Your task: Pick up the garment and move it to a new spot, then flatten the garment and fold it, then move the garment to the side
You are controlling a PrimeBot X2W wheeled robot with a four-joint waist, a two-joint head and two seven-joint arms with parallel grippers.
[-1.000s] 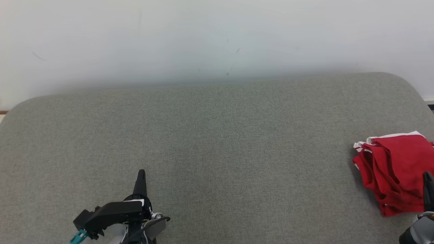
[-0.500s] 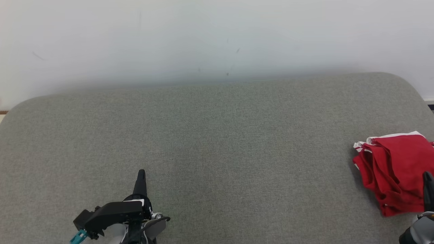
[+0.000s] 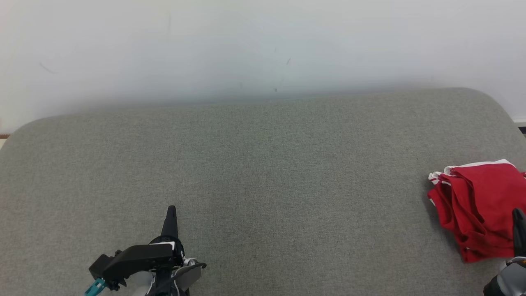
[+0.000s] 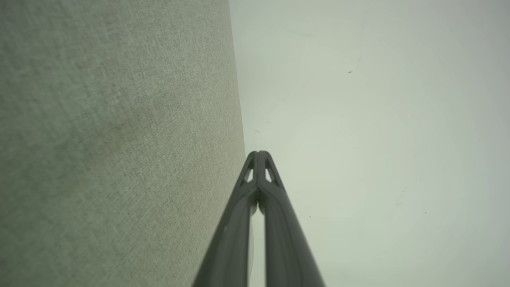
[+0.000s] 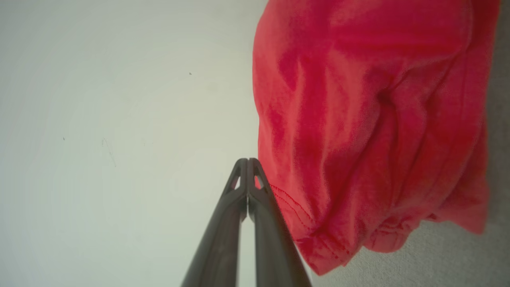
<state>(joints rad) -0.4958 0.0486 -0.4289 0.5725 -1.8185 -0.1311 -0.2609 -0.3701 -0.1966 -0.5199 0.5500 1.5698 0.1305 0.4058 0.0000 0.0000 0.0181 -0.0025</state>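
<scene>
Garment [image 3: 476, 205] lies bunched, my right gripper [image 3: 518, 216] at its near edge, fingers together and empty as on my left gripper [image 3: 171, 210], so I'd spread them and pinch a thick fold.

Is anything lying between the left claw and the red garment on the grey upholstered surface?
No. In the head view the stretch is bare grey upholstered surface, from the left claw across to the bunched red garment near the right edge.
</scene>
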